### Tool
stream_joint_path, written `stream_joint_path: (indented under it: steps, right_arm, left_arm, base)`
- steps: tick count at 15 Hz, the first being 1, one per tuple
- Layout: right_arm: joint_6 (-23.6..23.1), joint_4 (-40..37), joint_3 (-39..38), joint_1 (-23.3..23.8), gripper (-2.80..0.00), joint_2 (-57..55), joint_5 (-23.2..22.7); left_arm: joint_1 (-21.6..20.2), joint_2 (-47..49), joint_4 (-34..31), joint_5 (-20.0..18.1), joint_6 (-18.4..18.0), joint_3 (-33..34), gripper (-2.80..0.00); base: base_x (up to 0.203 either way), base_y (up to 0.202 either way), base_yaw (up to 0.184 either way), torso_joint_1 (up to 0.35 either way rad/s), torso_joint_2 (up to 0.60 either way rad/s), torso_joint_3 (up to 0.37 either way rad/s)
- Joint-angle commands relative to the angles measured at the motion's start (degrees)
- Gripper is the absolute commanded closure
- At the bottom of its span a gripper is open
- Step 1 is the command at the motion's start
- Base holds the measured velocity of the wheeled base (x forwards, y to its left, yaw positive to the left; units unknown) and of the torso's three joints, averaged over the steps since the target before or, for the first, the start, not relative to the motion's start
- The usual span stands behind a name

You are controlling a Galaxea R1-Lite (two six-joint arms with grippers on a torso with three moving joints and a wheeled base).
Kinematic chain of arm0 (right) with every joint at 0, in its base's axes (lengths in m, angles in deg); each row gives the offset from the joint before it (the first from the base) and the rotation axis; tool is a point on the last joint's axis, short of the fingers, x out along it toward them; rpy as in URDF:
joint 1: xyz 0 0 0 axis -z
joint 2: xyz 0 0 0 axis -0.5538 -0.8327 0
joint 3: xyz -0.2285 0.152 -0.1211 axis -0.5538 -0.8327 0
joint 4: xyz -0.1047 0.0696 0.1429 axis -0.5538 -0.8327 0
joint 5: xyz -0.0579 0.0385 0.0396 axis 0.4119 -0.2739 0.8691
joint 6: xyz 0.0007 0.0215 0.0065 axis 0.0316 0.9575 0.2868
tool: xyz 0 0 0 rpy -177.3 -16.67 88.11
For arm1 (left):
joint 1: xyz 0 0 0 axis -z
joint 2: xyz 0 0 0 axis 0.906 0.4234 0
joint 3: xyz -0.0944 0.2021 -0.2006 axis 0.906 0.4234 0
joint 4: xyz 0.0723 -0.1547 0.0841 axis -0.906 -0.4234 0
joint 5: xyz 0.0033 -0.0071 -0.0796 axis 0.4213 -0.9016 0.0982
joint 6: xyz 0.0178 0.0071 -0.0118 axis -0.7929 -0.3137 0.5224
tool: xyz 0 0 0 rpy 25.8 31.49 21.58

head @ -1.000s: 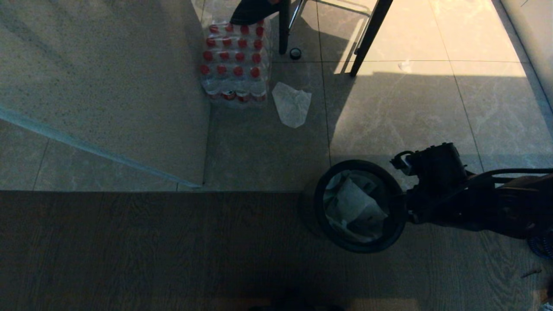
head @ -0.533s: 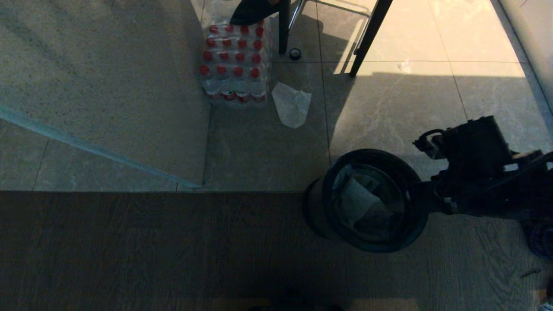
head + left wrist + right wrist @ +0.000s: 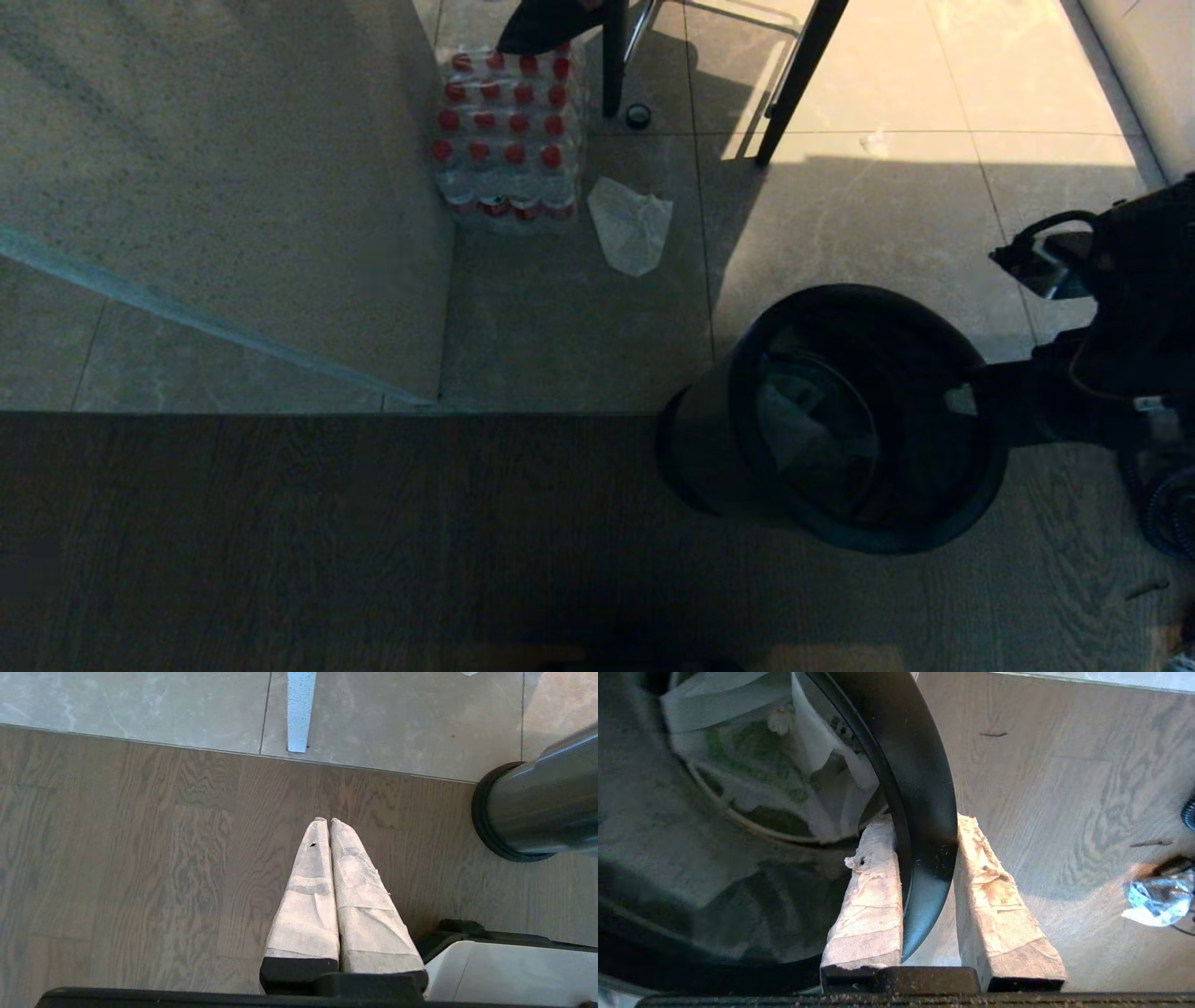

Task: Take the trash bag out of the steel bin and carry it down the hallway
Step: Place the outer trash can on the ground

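The steel bin point(image 3: 709, 457) leans toward the right, its black rim point(image 3: 868, 308) raised and its base near the floor seam. My right gripper point(image 3: 971, 401) is shut on that rim at its right side. In the right wrist view the gripper point(image 3: 924, 823) has one taped finger inside and one outside the black rim point(image 3: 920, 765). The white trash bag point(image 3: 794, 434) lies crumpled inside the bin, its wrinkled plastic point(image 3: 738, 765) deep below the rim. My left gripper point(image 3: 327, 820) hangs shut and empty over the wood floor, with the bin point(image 3: 537, 807) off to its side.
A shrink-wrapped pack of red-capped bottles point(image 3: 509, 131) and a flat white wrapper point(image 3: 630, 224) lie on the tiles beyond the bin. Dark furniture legs point(image 3: 803, 75) stand behind them, and a grey slab point(image 3: 215, 187) fills the left. A crumpled shiny scrap point(image 3: 1157, 896) lies on the wood.
My right arm has risen and swung right with the rim in its grip. The bin has tipped that way, its mouth larger and closer, while its base stayed near the seam.
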Motion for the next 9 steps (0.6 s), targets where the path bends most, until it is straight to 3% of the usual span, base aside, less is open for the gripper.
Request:
stream_joint_path:
  steps: [1,9]
  right_arm:
    - [0.86,-3.27,2.22,-0.61,0.00,4.15,0.26]
    - [1.87,-12.54,5.59,-1.22,0.00,13.06,1.88]
  left_arm:
    - [0.02,0.00,-0.02,0.04,0.07,-0.02,0.00]
    - [0.02,0.00,-0.02,0.06,0.07,-0.02,0.00]
  base:
    - [0.000,0.000,0.000,0.000,0.00,0.000]
    - [0.000,0.000,0.000,0.000,0.00,0.000]
